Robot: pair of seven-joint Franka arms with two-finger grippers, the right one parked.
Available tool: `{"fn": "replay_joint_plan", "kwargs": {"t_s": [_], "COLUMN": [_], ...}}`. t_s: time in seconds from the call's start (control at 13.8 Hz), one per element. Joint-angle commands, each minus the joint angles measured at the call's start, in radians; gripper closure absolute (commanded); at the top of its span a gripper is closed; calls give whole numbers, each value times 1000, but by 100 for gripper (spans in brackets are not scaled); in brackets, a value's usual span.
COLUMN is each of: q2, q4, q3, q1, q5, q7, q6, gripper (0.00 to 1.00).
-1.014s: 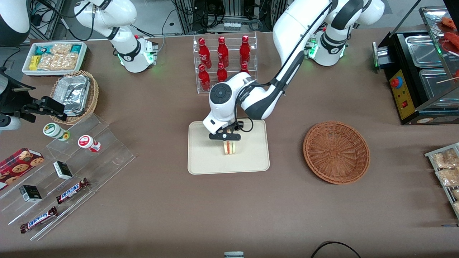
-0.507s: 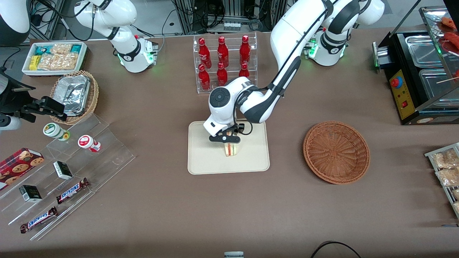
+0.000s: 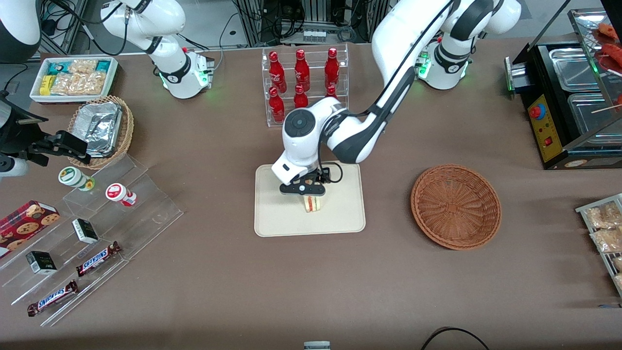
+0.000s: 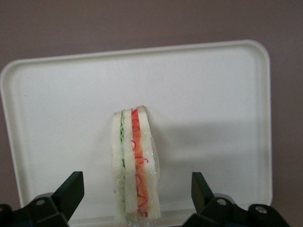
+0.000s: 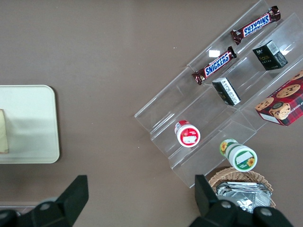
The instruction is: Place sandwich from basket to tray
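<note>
Spreading across the whole front view, the brown table (image 3: pixel 311 282) carries the task's things around its middle, well in from every edge. Largest of them is the tray (image 3: pixel 277 218), cream and low-rimmed, lying flat at the table's centre. Toward the working arm's end, well apart from the tray, sits the basket (image 3: pixel 456 206), and nothing shows inside its woven bowl.

Above the tray hangs the claw (image 3: pixel 305 190), pointing down at it. In the wrist view its two fingers (image 4: pixel 70 189) stand spread wide, one to each side of the sandwich (image 4: pixel 133 163) with clear gaps between, so it pinches nothing.

The sandwich (image 3: pixel 313 203) stands upright on its edge on the tray, near the tray's middle, green and red-orange filling lines facing up toward the wrist camera, the clear wrap showing around it.

By the look of it the task is nearly complete: the sandwich is out of the basket, resting on the tray, and let go. What seems left is only for the arm to lift clear without knocking the narrow wedge over, since it stands on a thin base
</note>
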Motion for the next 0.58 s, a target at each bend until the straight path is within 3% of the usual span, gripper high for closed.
{"fn": "replay_joint_plan", "kwargs": {"t_s": [0.0,0.22,0.51], "q2": [-121,-228,-428], "q4": [-43,-65,-222], "q3": [1,-1,-1], "q1": [47,125,246], "q5": [-2,-2,-14], "q7": [-40,-50,-36], "q6": [-89,-204,-216], "gripper": [0,0,0]}}
